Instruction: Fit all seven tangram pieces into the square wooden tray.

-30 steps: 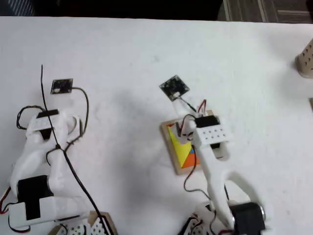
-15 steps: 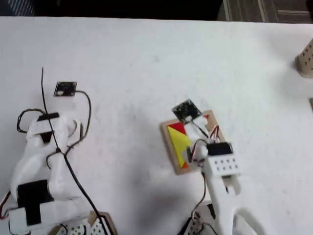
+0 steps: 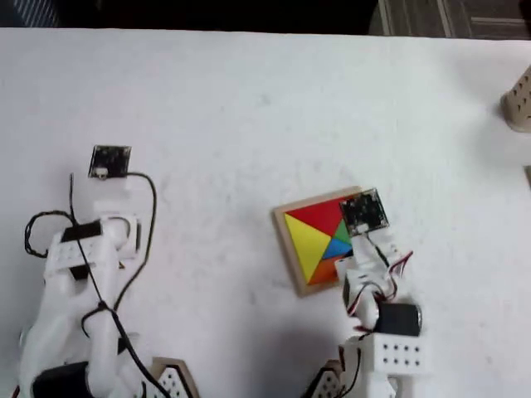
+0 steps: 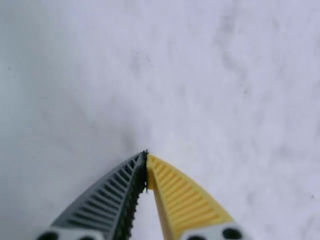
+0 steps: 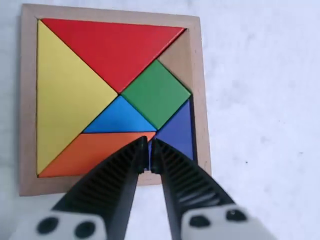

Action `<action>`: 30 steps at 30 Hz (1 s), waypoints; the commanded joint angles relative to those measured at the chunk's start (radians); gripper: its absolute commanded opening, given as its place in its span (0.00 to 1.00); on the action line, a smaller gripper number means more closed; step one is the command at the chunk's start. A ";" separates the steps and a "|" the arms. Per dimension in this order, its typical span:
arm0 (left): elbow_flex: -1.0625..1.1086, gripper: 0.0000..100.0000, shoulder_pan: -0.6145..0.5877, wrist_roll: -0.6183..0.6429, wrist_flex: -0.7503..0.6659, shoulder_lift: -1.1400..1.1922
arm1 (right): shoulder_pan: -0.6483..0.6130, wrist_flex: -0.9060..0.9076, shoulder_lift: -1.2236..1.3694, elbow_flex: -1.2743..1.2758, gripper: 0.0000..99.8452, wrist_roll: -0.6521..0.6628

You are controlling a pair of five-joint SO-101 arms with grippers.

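The square wooden tray [image 5: 198, 75] lies on the white table, also seen in the high view as the tray [image 3: 284, 240]. Inside it lie a red triangle [image 5: 112, 45], a yellow triangle [image 5: 65, 95], a green square [image 5: 156, 94], a blue triangle [image 5: 120, 119], an orange piece [image 5: 85, 150] and a dark blue triangle [image 5: 179, 131]. A wood-coloured triangle [image 5: 177, 57] sits by one corner. My right gripper [image 5: 148, 144] is shut and empty over the tray's near rim. My left gripper [image 4: 146, 156] is shut above bare table, far from the tray. The right arm [image 3: 386, 327] stands just near-right of the tray.
The left arm [image 3: 83, 249] with its trailing black cable stands at the table's left. A beige round holder with holes sits at the right edge. White table surface stretches open beyond the tray and between the arms.
The right arm has drawn back toward the table's near edge, uncovering the coloured pieces in the tray. The left arm has also pulled back a little.
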 commanded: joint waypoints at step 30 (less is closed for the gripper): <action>0.460 0.02 0.015 -0.009 0.132 -0.986 | 0.012 0.216 -0.367 0.181 0.03 -0.203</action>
